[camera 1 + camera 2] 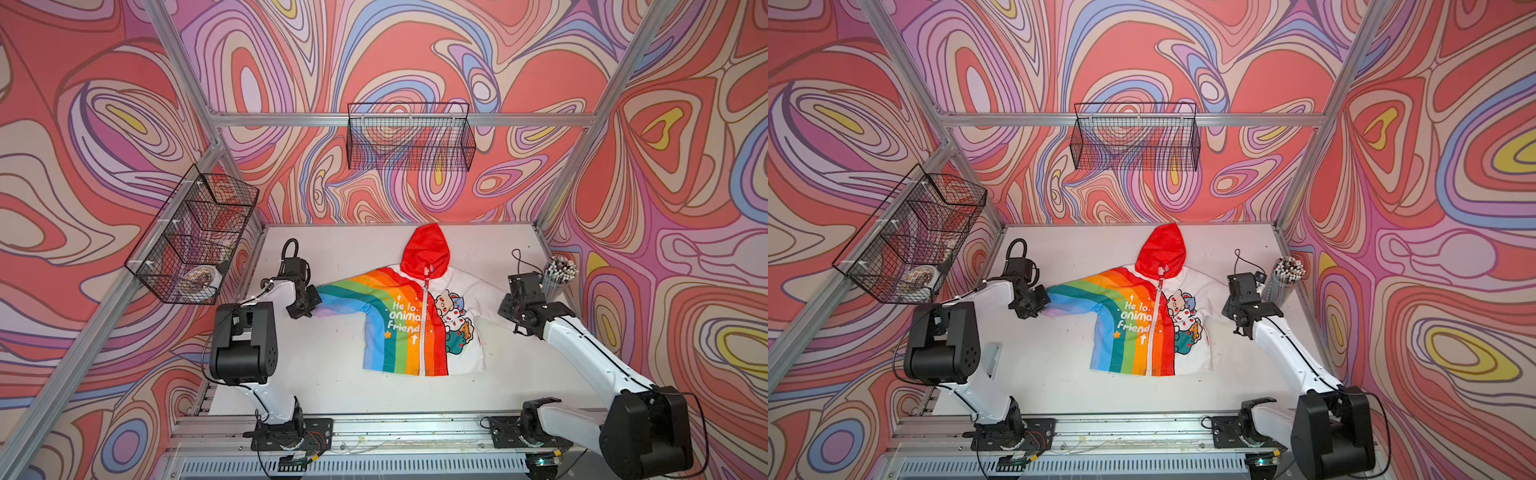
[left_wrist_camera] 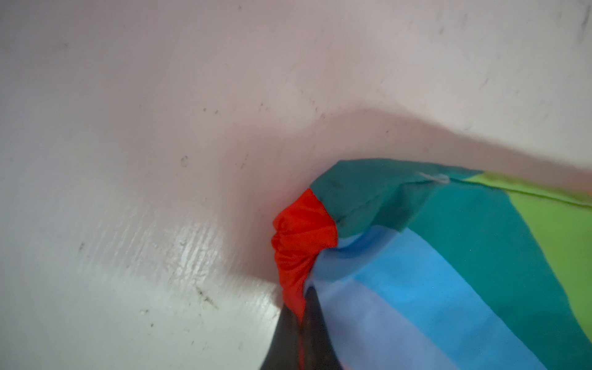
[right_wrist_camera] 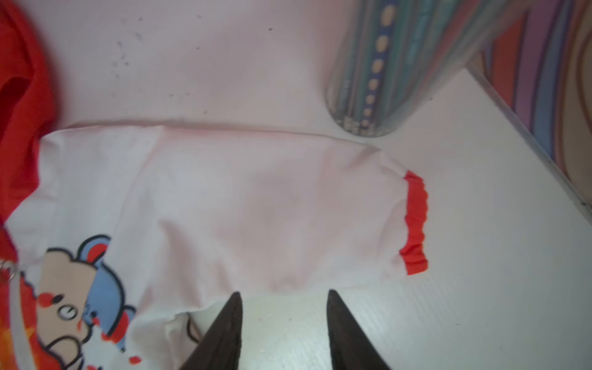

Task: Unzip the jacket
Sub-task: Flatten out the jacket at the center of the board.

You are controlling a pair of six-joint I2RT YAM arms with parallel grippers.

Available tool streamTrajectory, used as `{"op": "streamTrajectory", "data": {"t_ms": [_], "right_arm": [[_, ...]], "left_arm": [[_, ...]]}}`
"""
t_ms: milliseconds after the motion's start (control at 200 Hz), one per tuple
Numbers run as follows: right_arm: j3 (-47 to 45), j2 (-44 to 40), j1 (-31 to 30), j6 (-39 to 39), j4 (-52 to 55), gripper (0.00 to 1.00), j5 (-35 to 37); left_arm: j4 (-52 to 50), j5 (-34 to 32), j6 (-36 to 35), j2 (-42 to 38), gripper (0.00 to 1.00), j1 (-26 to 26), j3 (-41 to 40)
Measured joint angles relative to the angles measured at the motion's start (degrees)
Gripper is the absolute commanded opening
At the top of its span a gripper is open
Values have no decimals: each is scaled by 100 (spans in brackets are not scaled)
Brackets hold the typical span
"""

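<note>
The jacket (image 1: pixel 399 328) lies flat on the white table in both top views, red hood away from the arms, its white centre zipper (image 1: pixel 424 332) closed down the front. The rainbow sleeve stretches toward my left gripper (image 1: pixel 309 309). In the left wrist view that gripper (image 2: pixel 304 307) is shut on the sleeve's red cuff (image 2: pixel 301 237), which bunches between the dark fingers. My right gripper (image 3: pixel 283 296) hovers open over bare table at the edge of the white sleeve (image 3: pixel 256 205), holding nothing. That sleeve's red cuff (image 3: pixel 415 224) lies flat beyond it.
A clear cup of pencils (image 1: pixel 557 274) stands at the table's right edge, close behind the right gripper and the white sleeve's end. Two wire baskets hang on the frame, one at the back (image 1: pixel 409 137) and one on the left (image 1: pixel 195 237).
</note>
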State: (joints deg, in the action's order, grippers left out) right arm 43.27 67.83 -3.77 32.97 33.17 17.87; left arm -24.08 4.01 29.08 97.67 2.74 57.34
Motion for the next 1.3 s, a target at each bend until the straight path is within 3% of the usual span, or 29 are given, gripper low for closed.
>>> {"op": "streamTrajectory", "data": {"t_ms": [230, 431, 1031, 1297], "right_arm": [[-162, 17, 1060, 151, -101, 51, -87], [-271, 278, 1611, 212, -365, 52, -286], [-599, 1134, 2264, 245, -1134, 48, -1213], [-601, 1449, 2376, 245, -1386, 39, -1491]], "left_arm": [[-4, 98, -46, -168, 0, 0, 0], [-4, 170, -57, -170, 0, 0, 0], [-7, 227, -57, -170, 0, 0, 0], [-7, 262, -55, -170, 0, 0, 0]]}}
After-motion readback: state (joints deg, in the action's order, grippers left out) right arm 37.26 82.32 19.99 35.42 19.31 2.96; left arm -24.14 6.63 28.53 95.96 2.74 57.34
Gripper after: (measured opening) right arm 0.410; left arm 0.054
